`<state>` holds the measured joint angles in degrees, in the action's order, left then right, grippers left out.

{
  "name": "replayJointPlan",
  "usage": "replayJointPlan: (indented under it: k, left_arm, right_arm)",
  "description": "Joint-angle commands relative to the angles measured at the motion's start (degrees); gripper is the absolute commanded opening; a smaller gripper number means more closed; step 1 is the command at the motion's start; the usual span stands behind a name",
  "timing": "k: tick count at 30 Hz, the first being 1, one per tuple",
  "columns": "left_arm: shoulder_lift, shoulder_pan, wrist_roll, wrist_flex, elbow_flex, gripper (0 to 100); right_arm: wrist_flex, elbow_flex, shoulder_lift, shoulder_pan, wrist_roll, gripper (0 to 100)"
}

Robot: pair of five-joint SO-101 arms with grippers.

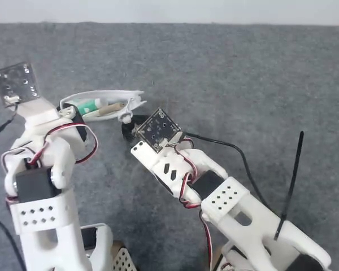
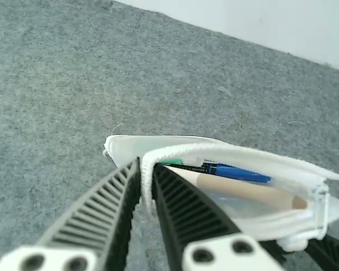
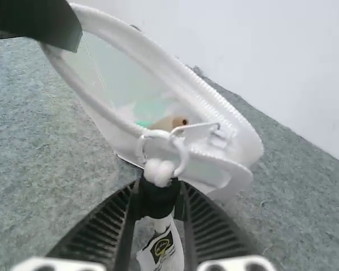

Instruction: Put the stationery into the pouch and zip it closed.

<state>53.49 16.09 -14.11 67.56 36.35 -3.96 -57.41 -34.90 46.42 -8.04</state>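
Left claw: your left claw (image 2: 146, 166) is pinched narrow on the white rim at one end of the pouch (image 2: 158, 145)
Right claw: your right claw (image 3: 158, 191) is clamped on the black tag (image 3: 155, 204) under the zip pull (image 3: 158, 169), at the pouch's other end
Pouch: it hangs above the grey tabletop (image 1: 243, 84) between your two claws; mouth gaping, zip undone
Inside: you have a blue pen (image 2: 237, 173) and a beige stick (image 2: 243, 192) side by side; something green (image 1: 90, 105) beside them
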Motion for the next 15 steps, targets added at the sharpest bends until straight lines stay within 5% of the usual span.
replayJointPlan:
  k: [1, 15]
  left_arm:
    - [1.8, 0.2, 0.5, -2.2, -0.6, 1]
    - [1.8, 0.2, 0.5, -2.2, -0.6, 1]
  right_arm:
    - [1.1, 0.2, -3.1, 0.6, -0.8, 15.1]
    - [4.9, -0.3, -2.3, 0.7, 3.2, 13.5]
